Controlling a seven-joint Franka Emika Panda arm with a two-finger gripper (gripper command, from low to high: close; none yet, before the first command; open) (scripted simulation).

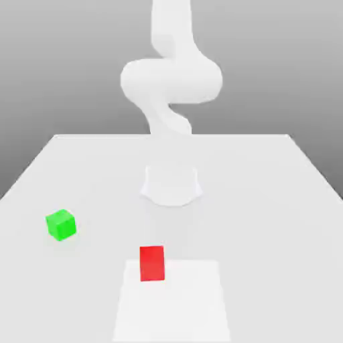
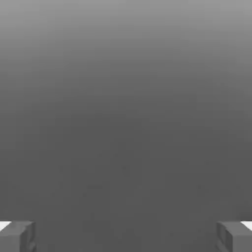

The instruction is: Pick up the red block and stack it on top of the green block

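Note:
The red block stands on the white table near the front, a little left of centre in the exterior view. To its left and slightly further back, clearly apart from it, rests the green block. In the hand view my gripper is open: its two grey fingertips sit far apart with nothing between them, and plain grey background lies beyond. The white arm rises behind both blocks over its round base.
A pale white rectangular shape covers the front middle of the exterior view, and the red block overlaps its upper edge. The white table stretches wide to either side, with its far edge behind the arm base.

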